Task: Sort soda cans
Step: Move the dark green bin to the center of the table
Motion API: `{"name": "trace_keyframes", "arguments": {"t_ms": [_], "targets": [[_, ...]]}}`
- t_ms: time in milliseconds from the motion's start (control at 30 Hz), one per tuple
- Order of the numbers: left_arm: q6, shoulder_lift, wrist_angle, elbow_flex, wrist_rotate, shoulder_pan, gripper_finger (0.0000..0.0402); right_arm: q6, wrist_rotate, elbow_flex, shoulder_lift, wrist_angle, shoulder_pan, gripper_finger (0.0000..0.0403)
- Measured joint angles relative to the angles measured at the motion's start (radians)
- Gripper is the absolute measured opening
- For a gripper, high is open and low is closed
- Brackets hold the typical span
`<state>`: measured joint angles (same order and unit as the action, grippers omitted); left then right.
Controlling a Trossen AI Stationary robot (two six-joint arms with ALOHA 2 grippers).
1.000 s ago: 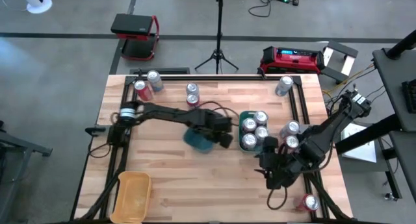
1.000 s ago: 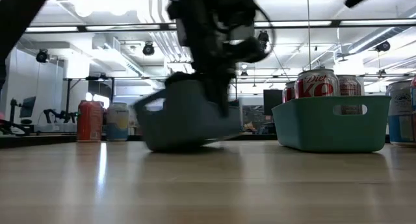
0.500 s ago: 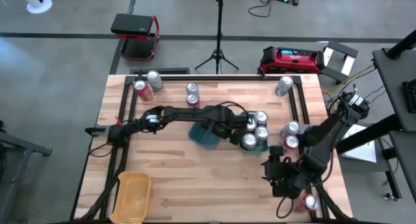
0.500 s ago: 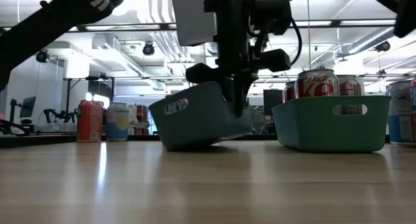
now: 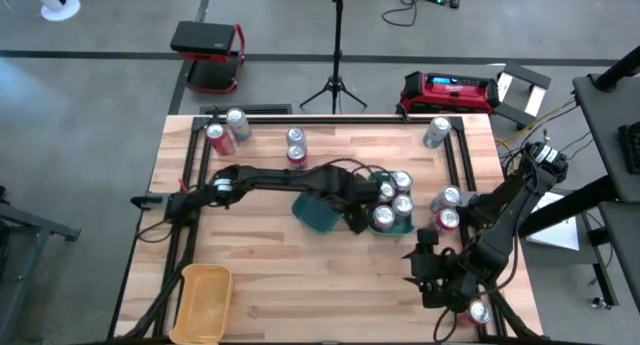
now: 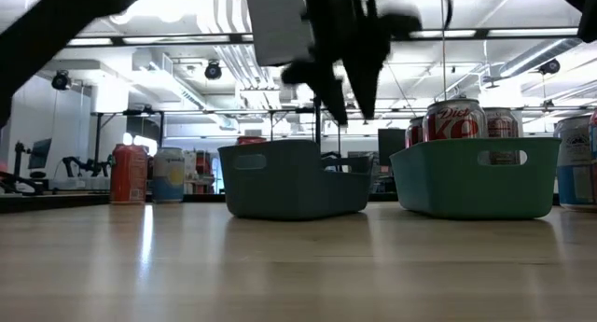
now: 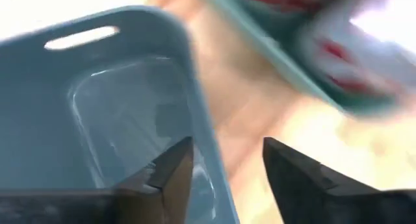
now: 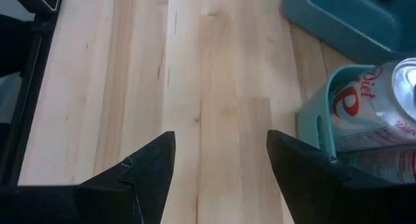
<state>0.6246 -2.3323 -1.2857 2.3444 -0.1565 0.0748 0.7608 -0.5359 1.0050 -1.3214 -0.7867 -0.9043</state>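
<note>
Looking top-down: the left gripper (image 5: pixel 352 217) hangs over the right edge of the empty teal bin (image 5: pixel 318 211), which sits just beside the loaded teal bin (image 5: pixel 378 178) holding four soda cans (image 5: pixel 401 181). More cans stand by the table's far-left corner (image 5: pixel 222 135), two behind the empty bin (image 5: pixel 296 145), one at the far-right corner (image 5: pixel 437 132), two right of the loaded bin (image 5: pixel 446 207), one near the right arm (image 5: pixel 477 312). A yellow tray (image 5: pixel 205 298) sits well in front of the empty bin, to its left.
Right arm: right gripper (image 5: pixel 425 270) is in front of the loaded bin, well apart from the empty one.
Table-level view: only here can you see the empty bin (image 6: pixel 294 178) sitting flat on the wood with the left gripper (image 6: pixel 350 89) clear above its rim.
Change: half a second ago that bin was tilted up in the gripper's grasp; now it's down and let go.
Left wrist view: fingers (image 7: pixel 172 169) apart, straddling the empty bin's wall, holding nothing.
Right wrist view: fingers (image 8: pixel 149 160) spread wide over bare wood, with a Diet Coke can (image 8: pixel 374 97) in the loaded bin off to one side.
</note>
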Motion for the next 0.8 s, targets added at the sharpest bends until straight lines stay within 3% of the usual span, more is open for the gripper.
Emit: {"name": "trace_keyframes", "arguments": {"t_ms": [133, 267, 433, 600, 800], "targets": [[-0.132, 0.076, -0.064, -0.002, -0.069, 0.098, 0.0213, -0.009, -0.057, 0.0, -0.008, 0.035, 0.001, 0.0242], [-0.153, 0.123, -0.168, -0.002, -0.131, 0.183, 0.0234, -0.022, -0.096, 0.0, -0.019, 0.084, 0.001, 0.0253], [-0.231, 0.13, -0.272, -0.008, -0.201, 0.217, 0.0271, -0.015, -0.124, 0.0, -0.019, 0.114, 0.001, 0.0266], [-0.381, 0.132, -0.255, -0.053, -0.201, 0.21, 0.0289, 0.014, -0.146, 0.0, -0.021, 0.13, 0.002, 0.0275], [-0.489, 0.184, -0.097, -0.242, -0.175, 0.189, 0.0285, 0.024, -0.146, 0.0, -0.022, 0.147, 0.002, 0.0273]]}}
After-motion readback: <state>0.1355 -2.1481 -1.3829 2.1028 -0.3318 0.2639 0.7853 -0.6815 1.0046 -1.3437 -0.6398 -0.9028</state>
